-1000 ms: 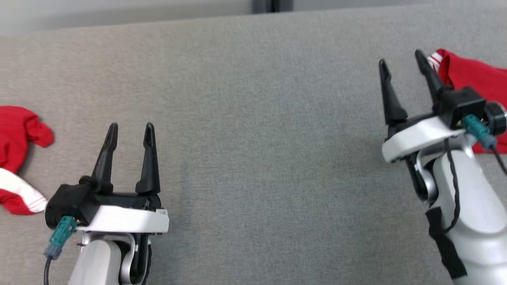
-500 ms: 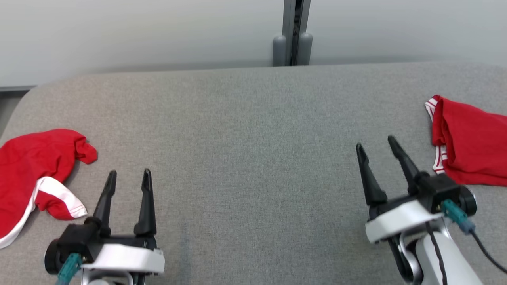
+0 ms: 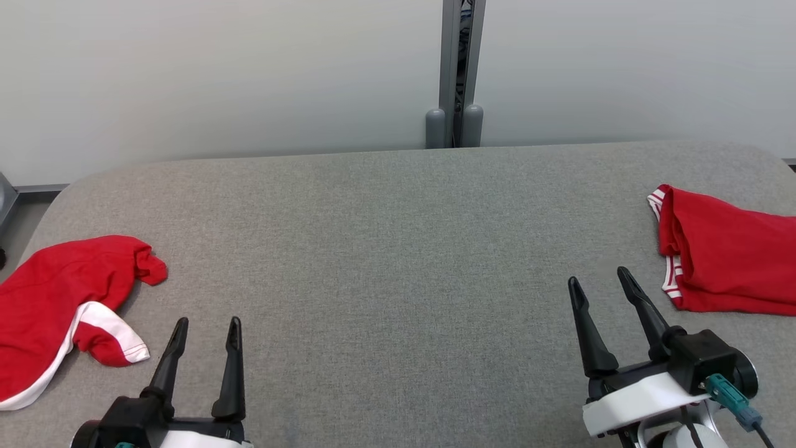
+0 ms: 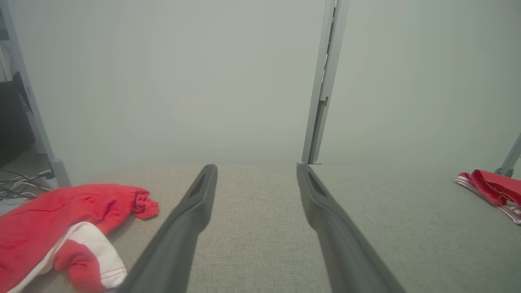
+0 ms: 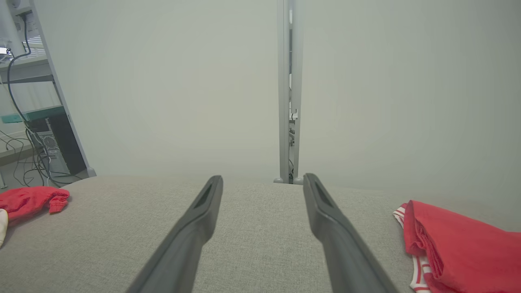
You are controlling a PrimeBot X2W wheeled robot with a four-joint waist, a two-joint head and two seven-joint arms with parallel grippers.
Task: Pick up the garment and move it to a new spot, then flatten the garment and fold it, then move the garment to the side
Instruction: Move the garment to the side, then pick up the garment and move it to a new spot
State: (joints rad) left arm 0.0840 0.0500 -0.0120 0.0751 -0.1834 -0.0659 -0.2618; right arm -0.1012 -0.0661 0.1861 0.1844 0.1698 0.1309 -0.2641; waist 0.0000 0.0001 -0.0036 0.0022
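Both agape — left claw (image 3: 208, 321), right claw (image 3: 596, 275)

Pale wall (image 3: 217, 74) behind grey table (image 3: 385, 249)

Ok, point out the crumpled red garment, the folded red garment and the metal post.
crumpled red garment (image 3: 56, 292), head view: middle of its red body.
folded red garment (image 3: 727, 261), head view: its flat top layer.
metal post (image 3: 448, 62), head view: its upright shaft.
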